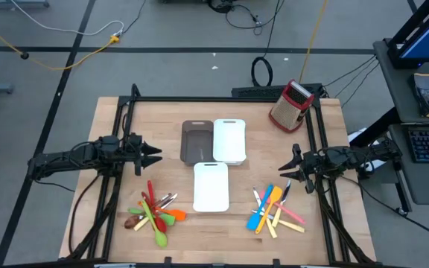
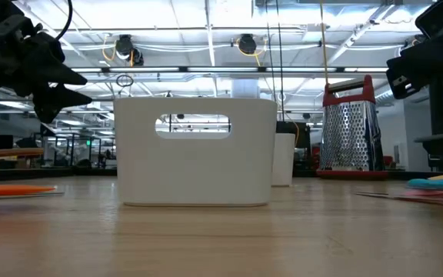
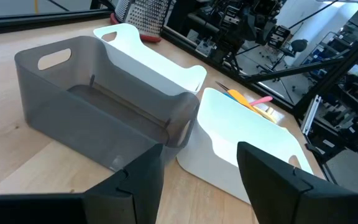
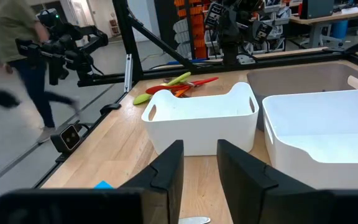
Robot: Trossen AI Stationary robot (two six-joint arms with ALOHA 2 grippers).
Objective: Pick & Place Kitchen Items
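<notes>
- Kitchen items, left pile [image 1: 153, 211]: red, green, orange and brown spoons and spatulas with some metal pieces, heaped crosswise on the wooden table [image 1: 110, 141], front left of the trays.
- Kitchen items, right pile [image 1: 275, 209]: blue, orange, pink and cream-handled utensils, fanned out front right.
- Trays: dark-brown tray [image 1: 195, 141] touching a white tray [image 1: 229, 140]; a second white tray [image 1: 211, 186] just in front. Smooth plastic, rounded corners, cut-out handles.
- Box grater [image 1: 290, 106]: red and perforated metal, back right.
- Left gripper [image 1: 155, 153]: above the table's left side, fingers apart, empty.
- Right gripper [image 1: 287, 167]: above the right side, fingers narrowly apart, empty.
- Right wrist view alone shows a person [image 4: 18, 56] beyond the table.
</notes>
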